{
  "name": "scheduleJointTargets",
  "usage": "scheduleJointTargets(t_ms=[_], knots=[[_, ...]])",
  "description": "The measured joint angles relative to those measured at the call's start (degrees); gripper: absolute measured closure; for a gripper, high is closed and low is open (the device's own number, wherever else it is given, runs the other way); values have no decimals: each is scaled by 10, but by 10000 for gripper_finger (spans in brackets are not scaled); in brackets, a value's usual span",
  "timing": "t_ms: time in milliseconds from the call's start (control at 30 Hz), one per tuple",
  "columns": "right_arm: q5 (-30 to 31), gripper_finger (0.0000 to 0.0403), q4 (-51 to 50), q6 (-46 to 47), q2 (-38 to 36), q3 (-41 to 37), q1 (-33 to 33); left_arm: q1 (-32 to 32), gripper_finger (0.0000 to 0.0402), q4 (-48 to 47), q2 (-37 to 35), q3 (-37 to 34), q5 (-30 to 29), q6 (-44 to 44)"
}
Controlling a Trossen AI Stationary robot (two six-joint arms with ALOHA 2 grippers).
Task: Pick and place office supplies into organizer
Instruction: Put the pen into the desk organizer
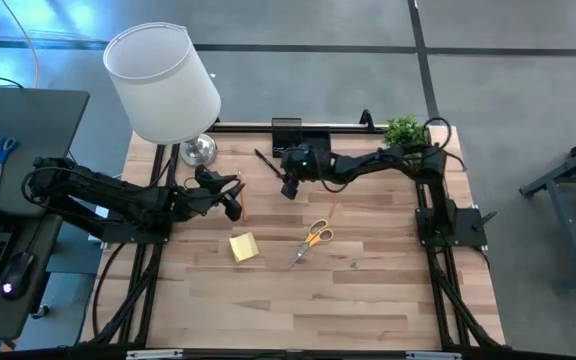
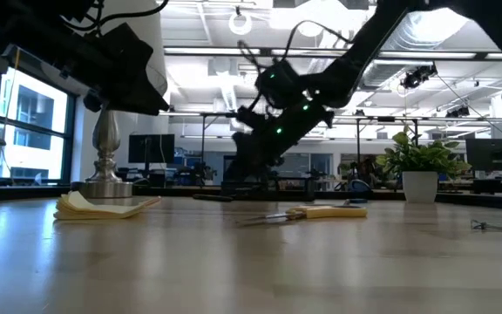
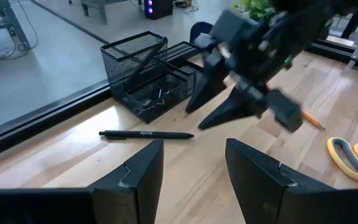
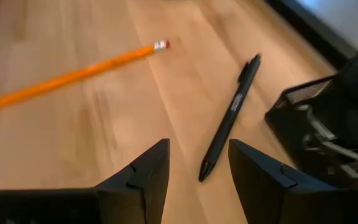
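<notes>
High view: straight down over the whole table (image 1: 368, 300), both arms in frame. Low view: at tabletop level, looking across toward the lamp (image 2: 107, 157) and room behind. Wrist views: close, angled down at the wood; both catch the black pen (image 3: 146, 134) (image 4: 230, 118) beside the organizer (image 3: 146, 74).

left gripper (image 1: 234, 197) fingers apart, right gripper (image 1: 289, 187) likewise
</notes>
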Motion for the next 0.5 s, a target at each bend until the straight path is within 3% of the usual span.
scheduleJointTargets(t_ms=[233, 500], knots=[[45, 242, -125, -5, 46, 91, 0, 0, 238, 0, 0, 0, 9, 5], [55, 242, -208, 2, 69, 152, 0, 0, 238, 0, 0, 0, 15, 5]])
